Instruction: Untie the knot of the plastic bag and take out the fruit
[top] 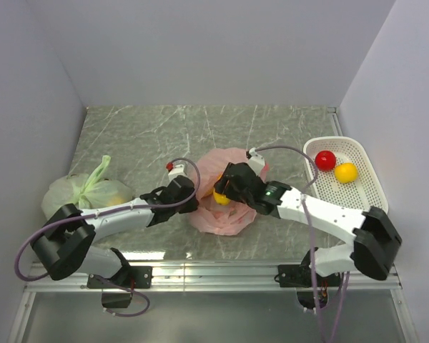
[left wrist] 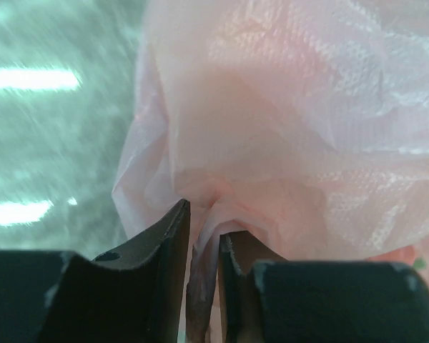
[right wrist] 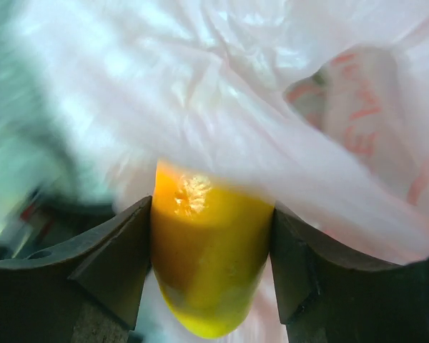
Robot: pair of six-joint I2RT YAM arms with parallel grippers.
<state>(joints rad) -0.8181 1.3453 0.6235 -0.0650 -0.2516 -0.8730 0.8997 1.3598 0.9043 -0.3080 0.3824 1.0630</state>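
At the middle of the green marbled table (top: 143, 136), the plastic bag (top: 225, 216) lies crumpled, thin, pink and translucent. We cannot make out its knot beneath the two arms. Both arms reach in low toward it. The left gripper (left wrist: 204, 239) is nearly closed, pinching a fold of the crinkly film. The right gripper (right wrist: 211, 214) clamps a smooth yellow fruit (right wrist: 211, 286), whose far end is veiled by plastic.

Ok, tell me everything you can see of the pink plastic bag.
The plastic bag is thin, translucent pink film, crinkled, with faint red print, lying slumped at the middle of the table. The left gripper is pinched shut on a gathered fold of it. The right gripper grips a yellow fruit at what looks like its opening, with film draped over the fruit's top.
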